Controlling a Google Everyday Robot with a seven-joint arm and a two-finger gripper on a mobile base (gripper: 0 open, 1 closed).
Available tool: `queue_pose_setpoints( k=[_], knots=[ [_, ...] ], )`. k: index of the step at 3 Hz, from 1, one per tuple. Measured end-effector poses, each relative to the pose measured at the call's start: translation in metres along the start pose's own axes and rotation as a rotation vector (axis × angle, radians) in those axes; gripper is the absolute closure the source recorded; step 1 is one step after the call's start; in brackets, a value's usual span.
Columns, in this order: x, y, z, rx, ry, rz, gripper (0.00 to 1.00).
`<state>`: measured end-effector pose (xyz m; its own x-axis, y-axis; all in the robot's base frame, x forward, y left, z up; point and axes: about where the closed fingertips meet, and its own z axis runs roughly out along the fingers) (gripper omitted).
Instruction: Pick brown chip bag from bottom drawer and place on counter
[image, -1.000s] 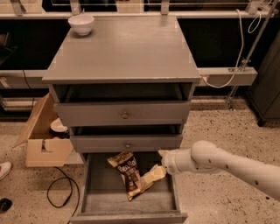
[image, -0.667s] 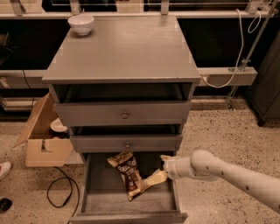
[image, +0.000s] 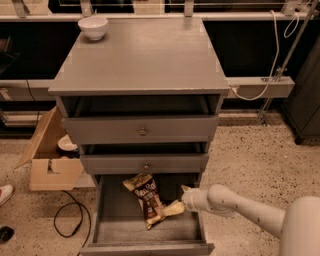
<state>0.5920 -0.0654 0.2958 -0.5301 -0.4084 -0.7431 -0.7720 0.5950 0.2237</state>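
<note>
The brown chip bag (image: 148, 199) lies slanted on the grey floor of the open bottom drawer (image: 120, 227), its tan top end toward the back. My gripper (image: 173, 208) reaches into the drawer from the right, low over the floor, and is still above the bag's lower right end. The white arm runs off to the lower right. The counter (image: 145, 57) is the flat grey top of the cabinet, well above the gripper.
A white bowl (image: 93, 26) stands at the counter's back left corner. The two upper drawers (image: 142, 131) are pulled slightly out above the gripper. An open cardboard box (image: 50, 162), a black cable (image: 67, 220) and a shoe (image: 4, 193) lie on the floor to the left.
My arm has dropped lower and reached further left into the drawer, bringing the gripper down toward the bag's lower right end. The bag has hardly moved.
</note>
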Motion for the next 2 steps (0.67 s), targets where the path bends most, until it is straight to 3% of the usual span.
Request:
queue_pose_setpoints(
  k=[1, 2],
  knots=[
    [0.02, -0.012, 0.045, 0.049, -0.01, 0.055, 0.0],
    [0.034, -0.028, 0.095, 0.115, -0.043, 0.16, 0.0]
  ],
)
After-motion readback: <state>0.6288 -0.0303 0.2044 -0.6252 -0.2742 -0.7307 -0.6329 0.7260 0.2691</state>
